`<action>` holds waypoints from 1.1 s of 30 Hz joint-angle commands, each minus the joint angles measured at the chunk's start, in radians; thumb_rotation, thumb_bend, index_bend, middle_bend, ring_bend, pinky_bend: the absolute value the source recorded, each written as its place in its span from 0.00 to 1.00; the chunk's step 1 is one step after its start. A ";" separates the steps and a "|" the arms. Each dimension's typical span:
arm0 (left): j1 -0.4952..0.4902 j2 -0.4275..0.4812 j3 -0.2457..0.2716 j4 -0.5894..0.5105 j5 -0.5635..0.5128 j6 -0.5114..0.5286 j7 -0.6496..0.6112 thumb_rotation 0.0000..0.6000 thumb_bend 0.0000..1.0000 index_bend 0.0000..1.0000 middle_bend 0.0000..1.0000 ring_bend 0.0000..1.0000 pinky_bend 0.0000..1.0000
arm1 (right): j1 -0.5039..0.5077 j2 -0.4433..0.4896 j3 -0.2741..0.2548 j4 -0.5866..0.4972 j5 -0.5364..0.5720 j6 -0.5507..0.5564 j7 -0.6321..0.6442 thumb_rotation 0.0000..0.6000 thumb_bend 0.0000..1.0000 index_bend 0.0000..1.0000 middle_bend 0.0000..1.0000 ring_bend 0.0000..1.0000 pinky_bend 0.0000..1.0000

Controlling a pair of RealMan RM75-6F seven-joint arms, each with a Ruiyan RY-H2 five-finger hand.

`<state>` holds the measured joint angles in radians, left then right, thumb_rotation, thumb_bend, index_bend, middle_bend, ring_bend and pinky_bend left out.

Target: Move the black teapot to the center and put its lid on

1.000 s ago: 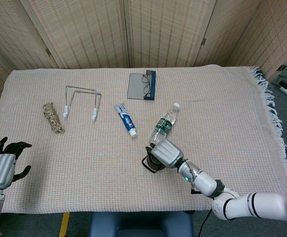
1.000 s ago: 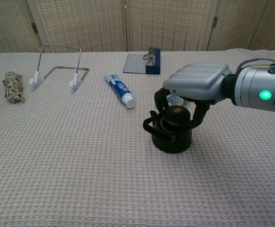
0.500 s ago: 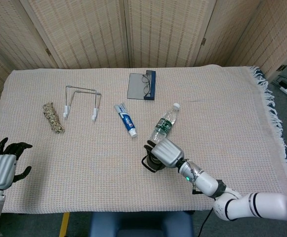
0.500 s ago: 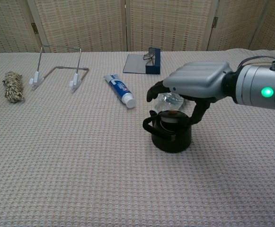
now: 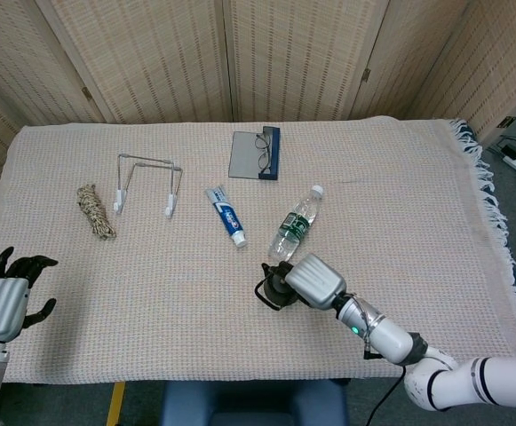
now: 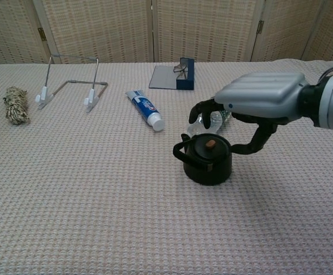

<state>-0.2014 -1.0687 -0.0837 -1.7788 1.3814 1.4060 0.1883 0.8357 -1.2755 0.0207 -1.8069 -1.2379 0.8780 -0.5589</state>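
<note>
The black teapot (image 6: 205, 160) stands near the middle of the table, its lid (image 6: 210, 147) with a brown knob seated on top; the teapot (image 5: 275, 289) shows in the head view partly behind my right hand (image 5: 314, 280). That right hand (image 6: 252, 109) hovers just above and to the right of the pot, fingers spread and curved, touching nothing. My left hand (image 5: 9, 294) hovers above the table's near left corner, fingers apart and empty; the chest view does not show it.
A clear water bottle (image 5: 296, 222) lies just behind the teapot, a toothpaste tube (image 5: 226, 215) to its left. Further back are a glasses case with spectacles (image 5: 258, 153), a wire stand (image 5: 146, 183) and a coil of rope (image 5: 94, 210).
My right hand has let go of the lid, lifted off the teapot and drawn back to the right. The lid now sits uncovered on the pot. The left hand has not moved.
</note>
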 commanded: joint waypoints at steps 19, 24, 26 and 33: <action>0.007 -0.051 -0.010 0.048 -0.037 0.012 0.046 1.00 0.25 0.25 0.23 0.18 0.00 | -0.462 0.211 -0.113 -0.010 -0.131 0.544 0.202 1.00 0.38 0.00 0.02 0.12 0.11; 0.023 -0.063 -0.004 0.056 -0.048 0.022 0.043 1.00 0.25 0.24 0.22 0.18 0.00 | -0.545 0.201 -0.121 0.075 -0.197 0.626 0.337 1.00 0.38 0.00 0.04 0.18 0.11; 0.030 -0.071 -0.003 0.059 -0.051 0.031 0.048 1.00 0.25 0.24 0.22 0.18 0.00 | -0.570 0.185 -0.117 0.113 -0.213 0.655 0.362 1.00 0.38 0.00 0.06 0.20 0.11; 0.053 -0.106 0.005 0.075 -0.044 0.073 0.084 1.00 0.25 0.23 0.22 0.18 0.00 | -0.646 0.153 -0.105 0.158 -0.202 0.694 0.370 1.00 0.38 0.00 0.08 0.21 0.11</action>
<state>-0.1498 -1.1730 -0.0797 -1.7055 1.3364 1.4768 0.2709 0.1980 -1.1183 -0.0872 -1.6522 -1.4419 1.5671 -0.1911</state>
